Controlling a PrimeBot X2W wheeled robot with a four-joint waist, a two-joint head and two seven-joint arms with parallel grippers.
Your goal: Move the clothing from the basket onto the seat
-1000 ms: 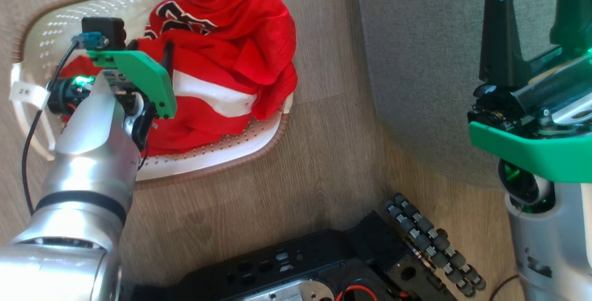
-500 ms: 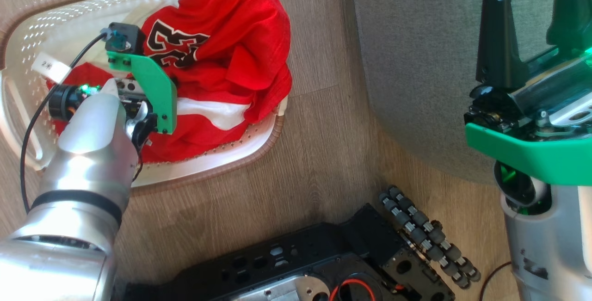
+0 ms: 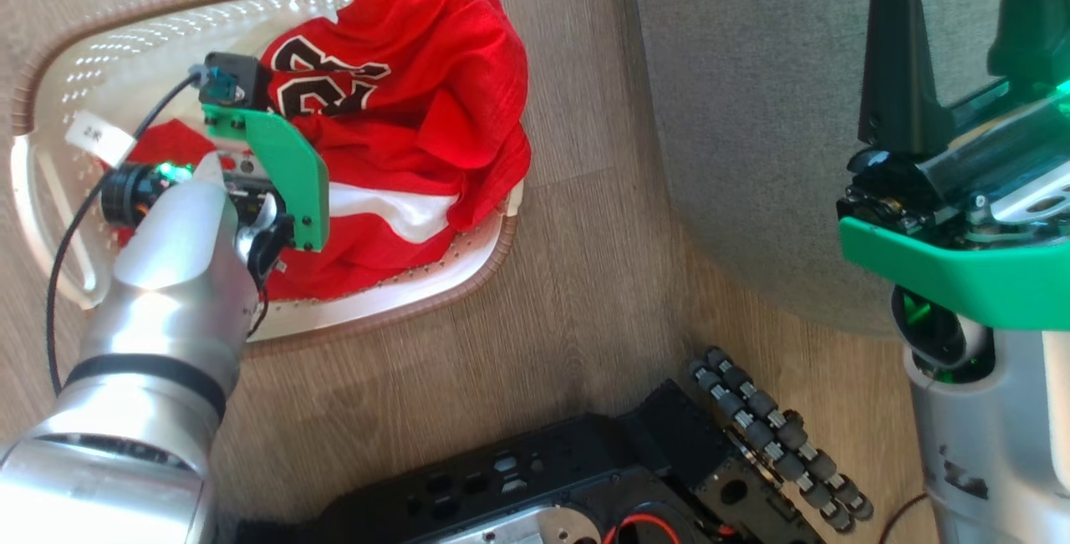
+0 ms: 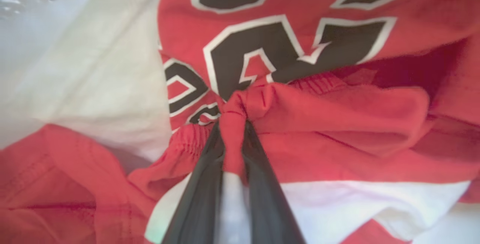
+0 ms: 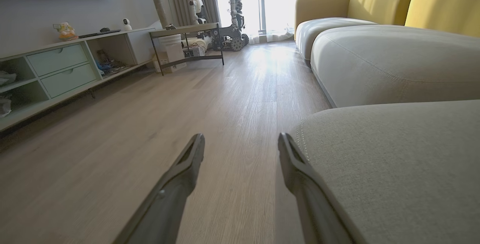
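Clothing (image 3: 418, 109) is lying in the basket (image 3: 376, 295), left hand (image 4: 232, 124) pinching a red fold; right hand (image 5: 240, 137) is hanging open by the seat (image 5: 393, 169).

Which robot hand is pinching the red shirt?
The left gripper, shut tight on a red fold of the clothing. The right gripper stands open, holding nothing.
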